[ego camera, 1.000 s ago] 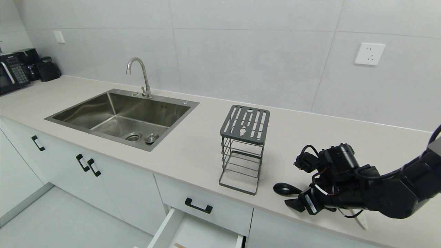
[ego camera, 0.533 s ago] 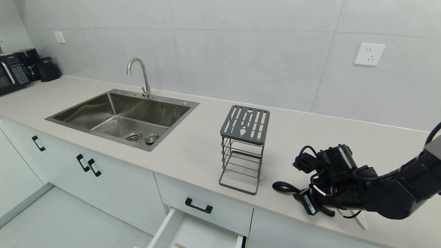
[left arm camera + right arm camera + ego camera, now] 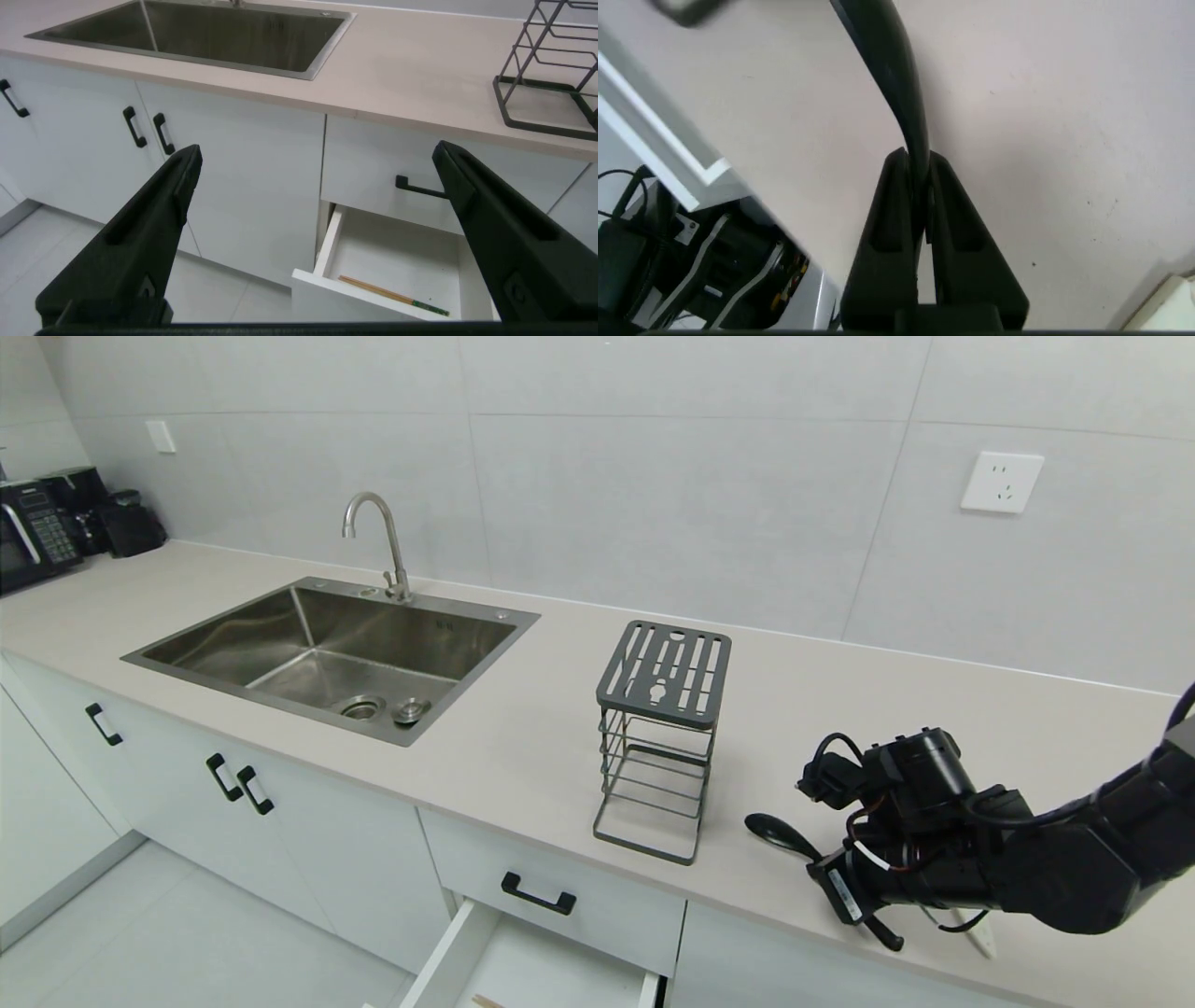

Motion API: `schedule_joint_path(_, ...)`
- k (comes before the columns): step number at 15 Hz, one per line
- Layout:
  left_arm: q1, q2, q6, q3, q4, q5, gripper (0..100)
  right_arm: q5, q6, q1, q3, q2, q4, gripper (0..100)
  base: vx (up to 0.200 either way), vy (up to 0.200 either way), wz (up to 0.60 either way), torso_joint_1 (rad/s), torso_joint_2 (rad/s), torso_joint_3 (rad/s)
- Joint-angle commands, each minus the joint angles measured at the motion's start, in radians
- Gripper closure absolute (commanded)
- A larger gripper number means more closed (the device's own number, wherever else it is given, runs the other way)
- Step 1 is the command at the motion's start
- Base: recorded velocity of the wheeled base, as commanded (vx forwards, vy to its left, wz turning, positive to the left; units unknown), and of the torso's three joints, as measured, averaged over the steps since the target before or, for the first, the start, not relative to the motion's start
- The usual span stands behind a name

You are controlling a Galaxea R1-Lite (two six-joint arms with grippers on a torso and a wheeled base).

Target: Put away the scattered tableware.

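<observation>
Left gripper (image 3: 315, 154): jaws spread wide, over the open drawer (image 3: 402, 261). Wire rack (image 3: 661, 737): centre of the countertop (image 3: 523, 728). Right gripper (image 3: 917, 173): clamped on the handle of the black spoon (image 3: 771, 827), right of the rack near the front edge.

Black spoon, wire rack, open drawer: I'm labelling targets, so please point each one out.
black spoon (image 3: 771, 825), head view, on its bowl.
wire rack (image 3: 665, 674), head view, on its slotted top plate.
open drawer (image 3: 402, 257), left wrist view, on its bare floor.
</observation>
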Motion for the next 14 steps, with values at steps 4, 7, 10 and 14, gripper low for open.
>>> schedule_joint_path(4, 0.0, 0.001, 0.0, 0.0, -0.001, 0.0, 0, 0.004, -0.004, 0.105, 0.105, -0.165, -0.031, 100, 0.0, 0.0, 0.0, 0.0, 0.0, 0.0)
schedule_joint_path(7, 0.0, 0.001, 0.0, 0.0, -0.001, 0.0, 0, 0.004, 0.004, 0.192, 0.186, -0.216, -0.031, 100, 0.0, 0.0, 0.0, 0.0, 0.0, 0.0)
schedule_joint_path(10, 0.0, 0.001, 0.0, 0.0, 0.001, 0.0, 0, 0.004, 0.002, 0.201, 0.2, -0.236, -0.031, 100, 0.0, 0.0, 0.0, 0.0, 0.0, 0.0)
schedule_joint_path(14, 0.0, 0.001, 0.0, 0.0, 0.001, 0.0, 0, 0.002, 0.013, 0.356, 0.189, -0.26, -0.032, 100, 0.0, 0.0, 0.0, 0.0, 0.0, 0.0)
